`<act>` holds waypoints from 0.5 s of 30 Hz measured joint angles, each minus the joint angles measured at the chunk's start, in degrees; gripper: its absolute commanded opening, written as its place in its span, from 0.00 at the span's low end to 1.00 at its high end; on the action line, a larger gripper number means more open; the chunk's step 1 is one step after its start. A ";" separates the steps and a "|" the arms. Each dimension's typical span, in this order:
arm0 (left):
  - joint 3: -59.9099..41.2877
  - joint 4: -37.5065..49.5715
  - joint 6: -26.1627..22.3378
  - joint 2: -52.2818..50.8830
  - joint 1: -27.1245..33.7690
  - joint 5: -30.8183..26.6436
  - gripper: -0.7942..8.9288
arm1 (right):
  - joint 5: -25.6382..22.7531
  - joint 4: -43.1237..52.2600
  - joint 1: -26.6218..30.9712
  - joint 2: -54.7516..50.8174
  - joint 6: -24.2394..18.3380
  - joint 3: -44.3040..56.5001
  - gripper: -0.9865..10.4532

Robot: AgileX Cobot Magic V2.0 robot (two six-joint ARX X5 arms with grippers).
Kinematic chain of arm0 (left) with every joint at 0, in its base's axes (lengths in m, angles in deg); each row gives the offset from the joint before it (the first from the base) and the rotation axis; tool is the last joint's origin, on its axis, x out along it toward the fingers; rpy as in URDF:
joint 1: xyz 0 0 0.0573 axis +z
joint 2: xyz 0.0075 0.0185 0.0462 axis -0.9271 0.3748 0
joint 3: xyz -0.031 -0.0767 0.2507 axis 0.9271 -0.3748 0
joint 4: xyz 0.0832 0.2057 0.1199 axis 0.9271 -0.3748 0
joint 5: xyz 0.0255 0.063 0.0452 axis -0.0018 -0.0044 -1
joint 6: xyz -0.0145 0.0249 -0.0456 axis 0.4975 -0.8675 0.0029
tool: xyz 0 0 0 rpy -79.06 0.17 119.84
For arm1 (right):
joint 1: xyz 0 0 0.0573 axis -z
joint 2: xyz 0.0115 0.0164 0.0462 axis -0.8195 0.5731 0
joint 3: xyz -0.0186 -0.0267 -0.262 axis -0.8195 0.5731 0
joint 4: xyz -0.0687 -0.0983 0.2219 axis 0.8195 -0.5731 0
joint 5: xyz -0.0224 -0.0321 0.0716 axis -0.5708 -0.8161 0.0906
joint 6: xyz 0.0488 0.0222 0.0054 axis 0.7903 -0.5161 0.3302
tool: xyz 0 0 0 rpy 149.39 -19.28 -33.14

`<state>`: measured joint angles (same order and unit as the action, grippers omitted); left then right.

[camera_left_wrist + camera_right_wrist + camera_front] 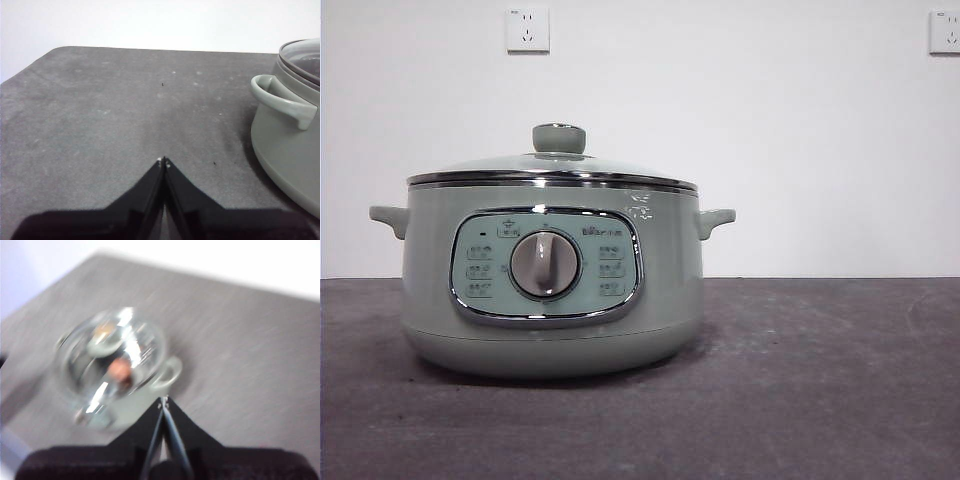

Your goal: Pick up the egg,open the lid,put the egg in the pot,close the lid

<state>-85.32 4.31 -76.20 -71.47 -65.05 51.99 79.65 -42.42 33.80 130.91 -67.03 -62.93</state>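
The sage-green pot (550, 290) stands on the table left of centre in the front view, with the lid (550, 166) sitting on it. No arm shows in that view. In the left wrist view my left gripper (164, 161) is shut and holds nothing, low over bare table beside the pot (287, 150) and its side handle (282, 97). The right wrist view is blurred: my right gripper (163, 400) is shut and holds nothing, high above the pot (112, 370). Through the see-through lid (135, 347) a reddish-brown blob shows inside the pot, which looks like the egg (120, 369).
The dark grey table (820, 380) runs up to a white wall with two sockets (527, 30). A rounded table corner (55, 52) lies beyond the left gripper. Bare table stretches to the right of the pot in the front view.
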 measured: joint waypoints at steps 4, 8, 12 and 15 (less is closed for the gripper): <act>0.00 0.00 0.00 0.00 0.00 0.00 0.08 | -0.02 7.48 8.20 -6.47 -0.50 4.66 0.09; 0.00 0.00 0.00 0.00 0.00 0.00 0.08 | 0.02 18.08 12.20 -13.49 -2.01 13.81 0.09; 0.00 0.00 0.00 0.00 0.00 0.00 0.08 | 0.02 28.33 14.36 -20.28 -2.34 26.43 0.09; 0.00 0.00 0.00 0.00 0.00 0.00 0.08 | 0.02 35.69 14.86 -25.38 -2.12 37.20 0.09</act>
<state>-85.32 4.31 -76.20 -71.47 -65.05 51.99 79.67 -6.73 48.66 105.53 -69.15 -25.73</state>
